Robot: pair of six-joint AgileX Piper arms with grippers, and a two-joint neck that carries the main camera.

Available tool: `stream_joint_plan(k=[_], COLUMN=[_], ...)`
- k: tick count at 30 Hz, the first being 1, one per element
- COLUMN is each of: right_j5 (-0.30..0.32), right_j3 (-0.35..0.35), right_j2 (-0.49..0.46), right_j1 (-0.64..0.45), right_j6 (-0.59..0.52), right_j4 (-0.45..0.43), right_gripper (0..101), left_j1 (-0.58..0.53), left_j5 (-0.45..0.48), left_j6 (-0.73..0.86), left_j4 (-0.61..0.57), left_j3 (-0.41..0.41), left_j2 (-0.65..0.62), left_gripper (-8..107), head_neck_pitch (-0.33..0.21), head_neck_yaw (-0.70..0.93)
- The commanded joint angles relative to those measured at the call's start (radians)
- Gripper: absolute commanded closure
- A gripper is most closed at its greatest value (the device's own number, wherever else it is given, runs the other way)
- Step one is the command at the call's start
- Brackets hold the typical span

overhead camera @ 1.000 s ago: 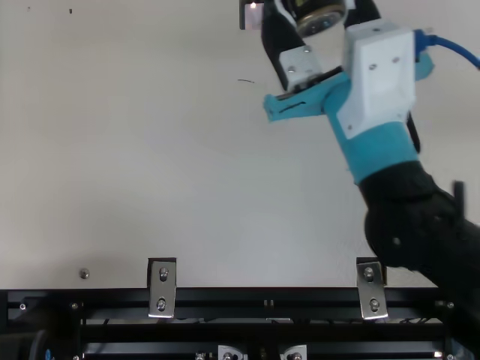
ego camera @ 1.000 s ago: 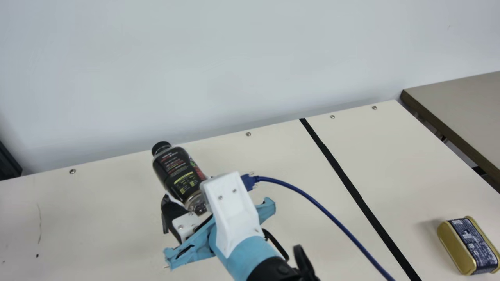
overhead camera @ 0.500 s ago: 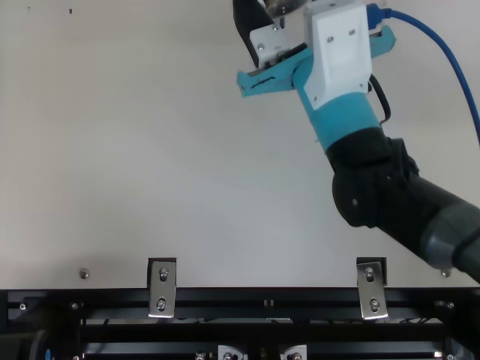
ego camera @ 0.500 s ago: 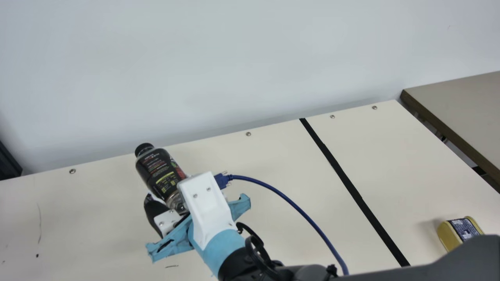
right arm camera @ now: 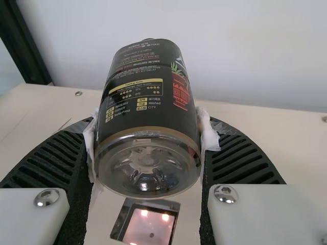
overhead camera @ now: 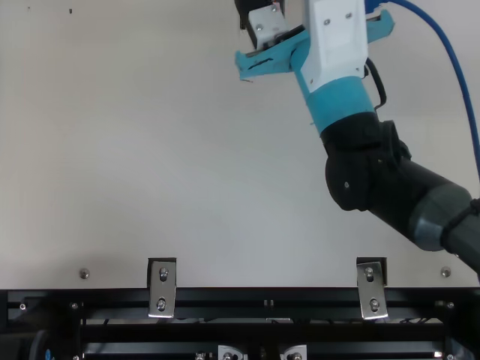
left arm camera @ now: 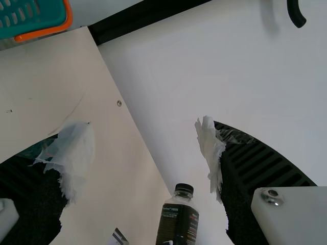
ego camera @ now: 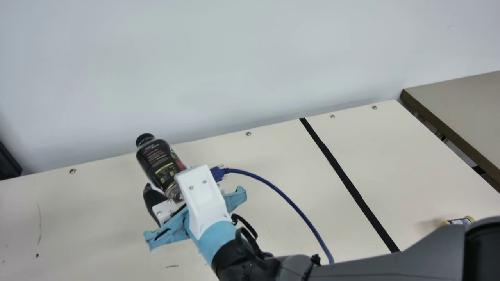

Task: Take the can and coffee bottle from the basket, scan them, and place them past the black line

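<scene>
Coffee bottle [ego camera: 157, 162] held tilted, clamped in right gripper [ego camera: 171, 184].

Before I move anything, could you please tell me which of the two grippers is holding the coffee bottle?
The right gripper: its fingers clasp the coffee bottle from both sides, while the left gripper stands open and grips nothing.
</scene>
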Motion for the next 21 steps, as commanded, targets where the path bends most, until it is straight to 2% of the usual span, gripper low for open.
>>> stream_joint_plan(k=[1, 9, 21], right_j5=[-0.009, -0.062, -0.15], right_j3=[0.005, 0.059, 0.192], right_j2=[-0.01, -0.052, -0.121], right_j1=[-0.005, -0.06, -0.197], right_j6=[-0.026, -0.092, -0.103], right_j4=[0.016, 0.079, 0.129], right_gripper=[101, 101, 101], left_j1=[0.0, 0.0, 0.0], left_j5=[0.0, 0.0, 0.0], left_j6=[0.0, 0.0, 0.0], left_j4=[0.0, 0.0, 0.0], left_j3=[0.0, 0.0, 0.0], left_j2=[0.0, 0.0, 0.0], left_gripper=[9, 9, 9], head_neck_pitch=[-0.035, -0.035, -0.035], head_neck_yaw=[-0.013, -0.013, -0.013])
